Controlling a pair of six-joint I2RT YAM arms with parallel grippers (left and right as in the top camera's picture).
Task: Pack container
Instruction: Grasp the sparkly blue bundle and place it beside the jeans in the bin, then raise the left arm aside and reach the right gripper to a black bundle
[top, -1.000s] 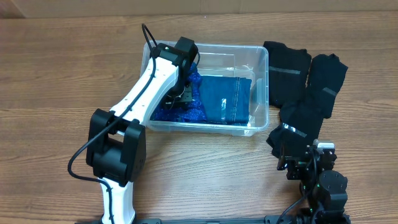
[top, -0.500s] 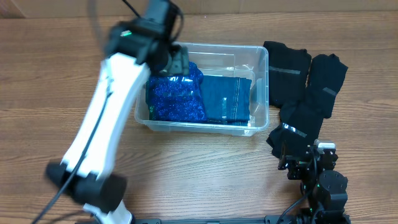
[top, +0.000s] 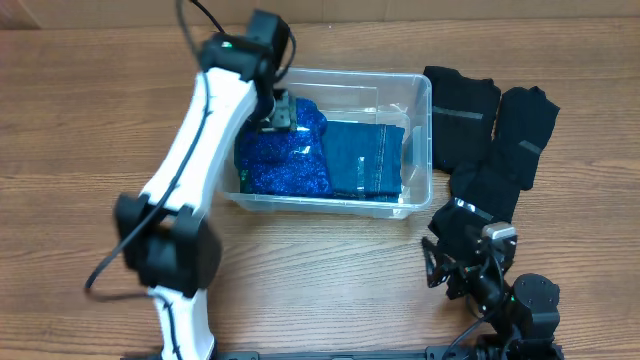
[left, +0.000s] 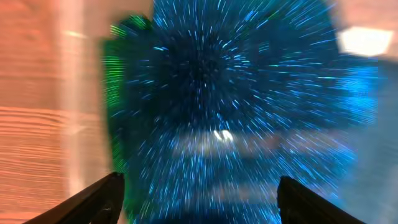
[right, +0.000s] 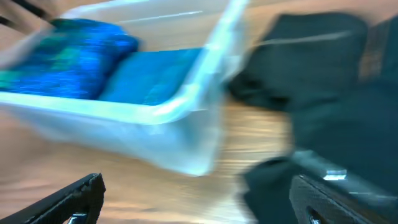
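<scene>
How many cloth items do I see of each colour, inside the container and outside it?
Bright blue patterned cloth: 1, in the container
Dark blue folded cloth: 1, in the container
Black cloths: 3, outside it, as far as their overlap shows
Total: 5

Nothing legible is showing in any view: no word, brand, number or sign. A small pale tag (top: 301, 150) is lying on the speckled blue cloth (top: 285, 170) inside the container (top: 350, 73), beneath the left gripper. It is appearing too small overhead and too blurred in the left wrist view for any print to be read.
</scene>
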